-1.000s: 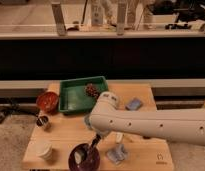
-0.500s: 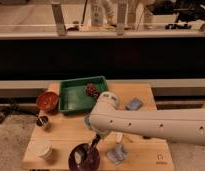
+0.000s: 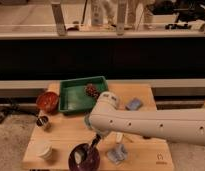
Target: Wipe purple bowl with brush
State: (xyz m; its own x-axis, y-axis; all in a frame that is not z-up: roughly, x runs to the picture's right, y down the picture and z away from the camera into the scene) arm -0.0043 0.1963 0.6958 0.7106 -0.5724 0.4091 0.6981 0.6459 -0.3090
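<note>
The purple bowl [image 3: 84, 157] sits at the front edge of the wooden table [image 3: 61, 132], dark and glossy. Inside it lies the whitish head of the brush [image 3: 89, 151], its short dark handle rising up and to the right. My gripper [image 3: 96, 139] comes down from the big white arm [image 3: 156, 125] directly over the bowl's right rim and is shut on the brush handle. The brush head touches the bowl's inside.
A green tray [image 3: 71, 97] holding a brown pinecone-like object [image 3: 91, 90] stands at the back. An orange-red bowl [image 3: 47, 100] and a small dark cup [image 3: 43, 122] sit left. A white cup [image 3: 45, 149] stands front left. Blue-grey sponges [image 3: 134, 104] [image 3: 117, 153] lie right of the arm.
</note>
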